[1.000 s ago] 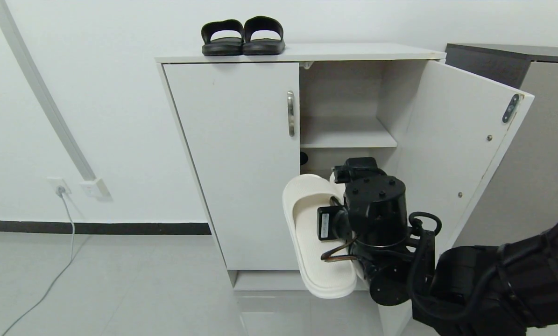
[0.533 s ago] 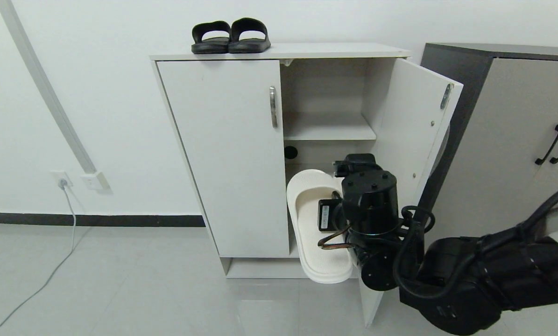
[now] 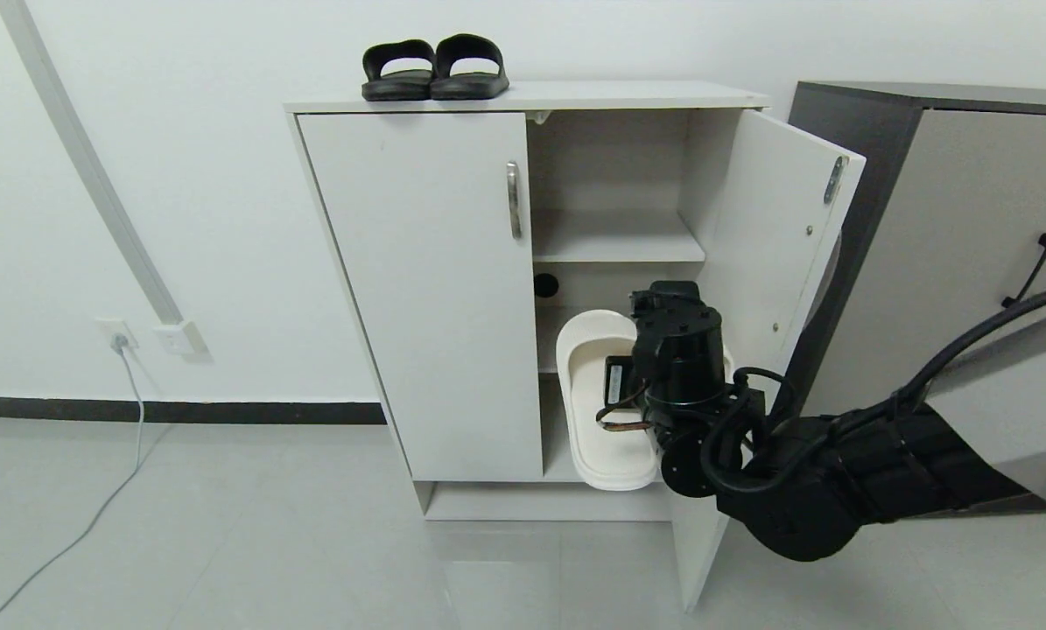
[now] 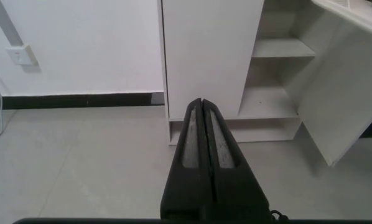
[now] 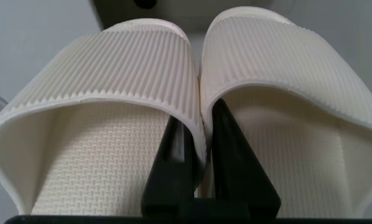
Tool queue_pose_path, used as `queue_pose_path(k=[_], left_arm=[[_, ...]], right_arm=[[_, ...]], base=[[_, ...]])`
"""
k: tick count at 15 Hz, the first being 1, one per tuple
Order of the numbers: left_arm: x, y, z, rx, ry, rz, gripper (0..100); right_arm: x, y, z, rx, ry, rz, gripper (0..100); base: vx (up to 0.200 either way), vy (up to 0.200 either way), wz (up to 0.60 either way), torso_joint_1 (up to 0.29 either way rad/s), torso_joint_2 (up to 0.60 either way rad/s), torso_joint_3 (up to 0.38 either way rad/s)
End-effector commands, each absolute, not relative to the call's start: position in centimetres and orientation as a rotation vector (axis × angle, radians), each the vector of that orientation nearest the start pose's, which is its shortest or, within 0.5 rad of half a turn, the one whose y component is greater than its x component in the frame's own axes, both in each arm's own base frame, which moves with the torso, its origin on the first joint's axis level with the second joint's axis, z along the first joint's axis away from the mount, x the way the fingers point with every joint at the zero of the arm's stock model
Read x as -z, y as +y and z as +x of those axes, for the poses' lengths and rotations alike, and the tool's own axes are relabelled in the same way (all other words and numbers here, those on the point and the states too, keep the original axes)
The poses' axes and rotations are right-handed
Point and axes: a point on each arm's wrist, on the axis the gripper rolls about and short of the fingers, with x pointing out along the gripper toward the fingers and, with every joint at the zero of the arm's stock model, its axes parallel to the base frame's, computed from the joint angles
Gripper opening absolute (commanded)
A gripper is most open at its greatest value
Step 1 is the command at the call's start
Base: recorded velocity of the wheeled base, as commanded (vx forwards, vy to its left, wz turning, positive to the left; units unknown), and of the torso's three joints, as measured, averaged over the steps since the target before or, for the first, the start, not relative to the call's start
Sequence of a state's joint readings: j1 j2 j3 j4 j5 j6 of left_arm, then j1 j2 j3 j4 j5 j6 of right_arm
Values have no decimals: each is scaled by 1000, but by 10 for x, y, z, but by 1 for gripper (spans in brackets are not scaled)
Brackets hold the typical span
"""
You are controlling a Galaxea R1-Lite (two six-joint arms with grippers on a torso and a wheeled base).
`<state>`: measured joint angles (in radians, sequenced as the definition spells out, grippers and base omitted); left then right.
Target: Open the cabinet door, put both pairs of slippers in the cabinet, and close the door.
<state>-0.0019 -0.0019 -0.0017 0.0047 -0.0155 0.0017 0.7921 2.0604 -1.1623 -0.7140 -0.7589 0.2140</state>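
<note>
Right wrist view — right end effector [image 5: 198,127] clamps white slippers [image 5: 111,74]; left end effector [image 4: 201,111] clenched.

Home-like entryway: shoe cabinet [image 3: 417,289], tiled floor [image 3: 225,542], wall socket [image 3: 113,337], bare wall [image 3: 181,175].

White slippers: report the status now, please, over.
Right pincer shut on both white slippers, at open cabinet front. Left pincer shut, empty. Black slippers on cabinet top. Nothing in the way.

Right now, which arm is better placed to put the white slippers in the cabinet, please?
Right: the right pincer grips the white slippers at the open cabinet; the left pincer is empty, farther back.
</note>
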Motion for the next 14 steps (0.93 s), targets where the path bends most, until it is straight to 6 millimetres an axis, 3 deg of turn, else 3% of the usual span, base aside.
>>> queue_pose_path(k=[1, 9, 14], left_arm=[[-75, 0, -23, 17, 3, 2, 0], [-75, 0, -23, 17, 3, 2, 0], [-75, 0, -23, 17, 3, 2, 0]], right_arm=[[-149, 270, 309, 18, 143, 75, 0], [-147, 241, 322, 95, 158, 49, 0], [-146, 238, 321, 98, 162, 32, 0]], base=[[0, 0, 0, 0, 0, 0], [0, 0, 0, 0, 0, 0], [0, 0, 0, 0, 0, 0]])
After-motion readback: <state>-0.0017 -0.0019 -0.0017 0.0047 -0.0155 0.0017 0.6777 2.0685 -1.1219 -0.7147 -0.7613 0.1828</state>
